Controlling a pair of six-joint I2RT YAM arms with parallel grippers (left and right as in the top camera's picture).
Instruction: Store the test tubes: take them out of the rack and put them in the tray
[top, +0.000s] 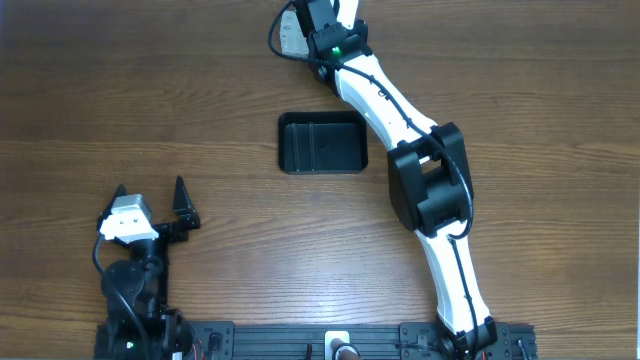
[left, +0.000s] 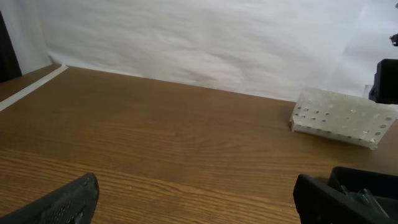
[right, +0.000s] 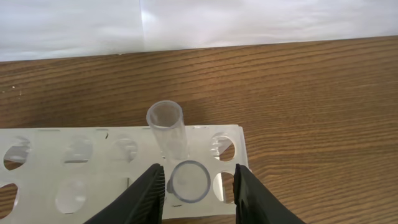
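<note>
In the top view, the black tray lay at mid-table with clear tubes lying on its floor. The left gripper sat well apart at the tray's 8 o'clock, its fingers spread wide and holding nothing. The right arm ran past the tray's 3 o'clock side up toward 12 o'clock at the far edge.

In the left wrist view, the white perforated rack stood far off on the wood.

In the right wrist view, the rack held two clear test tubes in holes at one end. The nearer tube stood between the parted fingers of the right gripper, and a gap showed beside it. The second tube stood in the hole just beyond, at its 11 o'clock. Both were upright, with their long axes vertical and their open mouths pointing up.
</note>
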